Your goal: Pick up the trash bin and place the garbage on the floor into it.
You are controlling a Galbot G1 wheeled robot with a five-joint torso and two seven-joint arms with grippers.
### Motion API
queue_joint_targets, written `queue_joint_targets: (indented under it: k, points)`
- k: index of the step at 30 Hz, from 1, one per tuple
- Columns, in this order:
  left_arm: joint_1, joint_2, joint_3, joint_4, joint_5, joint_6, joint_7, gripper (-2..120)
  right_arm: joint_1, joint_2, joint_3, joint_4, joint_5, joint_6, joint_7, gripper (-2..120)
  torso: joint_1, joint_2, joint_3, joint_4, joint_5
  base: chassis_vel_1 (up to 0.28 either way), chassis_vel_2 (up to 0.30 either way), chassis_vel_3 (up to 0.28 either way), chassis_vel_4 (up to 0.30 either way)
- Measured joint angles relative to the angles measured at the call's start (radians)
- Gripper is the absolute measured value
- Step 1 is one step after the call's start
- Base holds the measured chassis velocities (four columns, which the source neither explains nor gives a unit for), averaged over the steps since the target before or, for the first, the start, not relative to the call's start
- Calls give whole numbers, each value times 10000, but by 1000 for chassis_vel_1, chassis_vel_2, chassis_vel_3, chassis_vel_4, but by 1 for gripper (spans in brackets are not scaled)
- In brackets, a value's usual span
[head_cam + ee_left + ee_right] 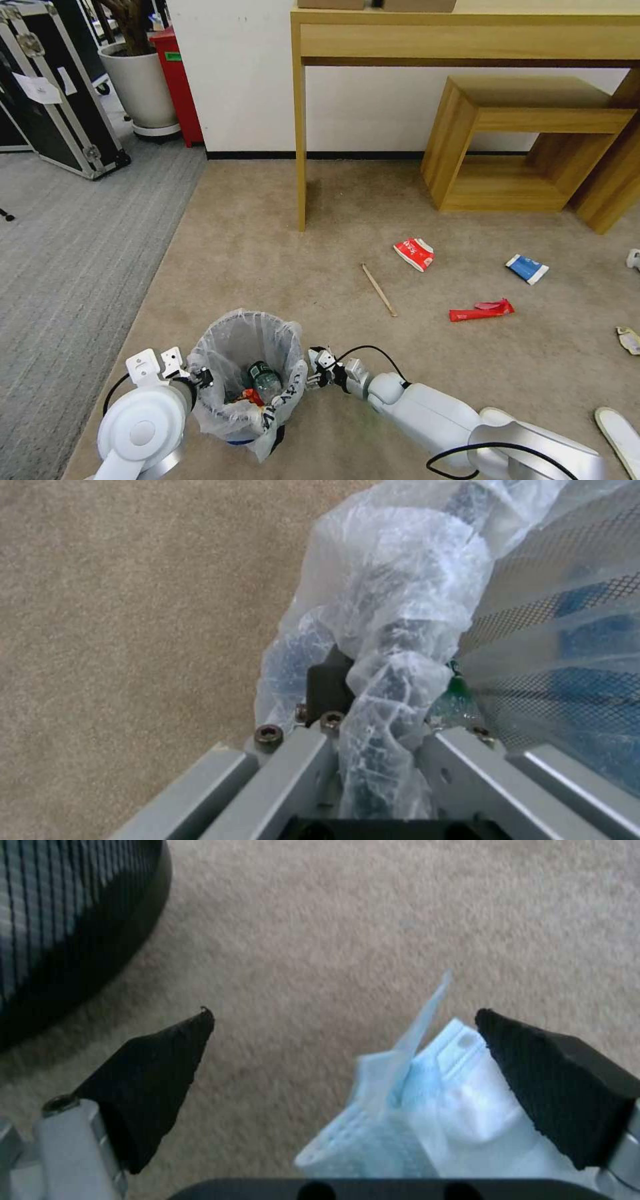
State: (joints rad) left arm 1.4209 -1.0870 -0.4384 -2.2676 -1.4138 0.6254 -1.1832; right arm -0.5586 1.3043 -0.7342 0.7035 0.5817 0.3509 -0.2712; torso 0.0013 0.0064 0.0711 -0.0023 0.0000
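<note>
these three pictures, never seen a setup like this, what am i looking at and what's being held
It is a two-armed robot tidying a carpeted floor. The wide picture comes from a camera on its head, looking down; the other two come from cameras on its wrists.

The left gripper is shut on the bag-lined rim of the bin, which already holds a bottle and a red wrapper. The right gripper sits just beside the bin, open; its own camera shows a pale blue face mask lying between its black fingers, not pinched.

On the carpet lie a stick, a red-white carton, a blue packet, a red wrapper and a slipper.
</note>
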Motion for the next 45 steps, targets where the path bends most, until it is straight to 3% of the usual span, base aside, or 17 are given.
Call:
queue_joint_targets:
  k: [19, 45]
  points:
    - [-97, 4, 81, 52, -29, -4, 5, 0, -281, -408, 246, 286, -167, 76, 355, 96, 0, 0, 0, 0, 0, 0, 0, 0, 0]
    - [89, 34, 75, -195, 34, -8, -27, 0, -331, -742, 326, 724, -156, 55, 758, 4, 0, 0, 0, 0, 0, 0, 0, 0, 0]
